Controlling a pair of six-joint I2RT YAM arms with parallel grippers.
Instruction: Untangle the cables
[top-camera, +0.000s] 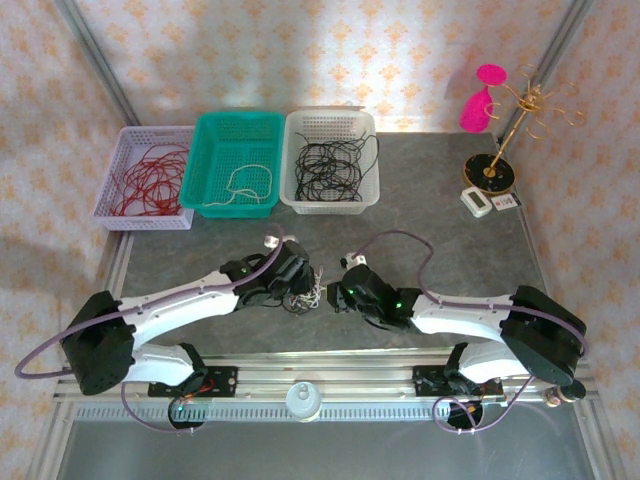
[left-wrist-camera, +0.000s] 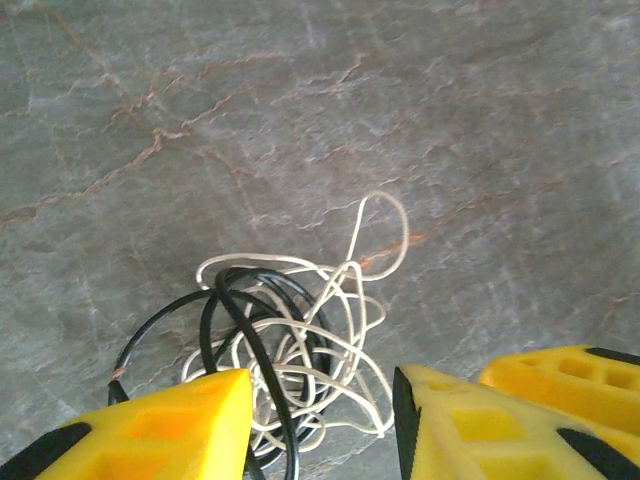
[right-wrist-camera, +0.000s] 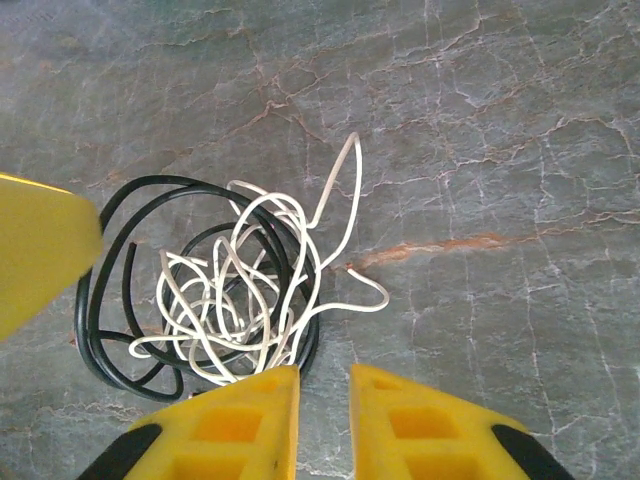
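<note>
**Tangle Lay Between Two Grippers**

The left gripper (left-wrist-camera: 320, 378) stood open, straddling the cables (left-wrist-camera: 300, 320) (black and white strands, knotted) at the near middle of the table (top-camera: 430, 200). Just right of them, the right gripper (right-wrist-camera: 323, 372) was barely parted, holding nothing.

Tangled cables (right-wrist-camera: 230, 300), white and black, on a grey marbled table (right-wrist-camera: 480, 120) with rust-brown veins. Fingers (right-wrist-camera: 250, 425) yellow with black patches. Lilac basket (top-camera: 150, 131) with red cords (top-camera: 150, 180), teal basket (top-camera: 240, 116) with a cream cord (top-camera: 245, 186), white basket (top-camera: 330, 114) with black cords (top-camera: 330, 165). Wall (top-camera: 250, 50) peach, orange floral motifs.
</note>
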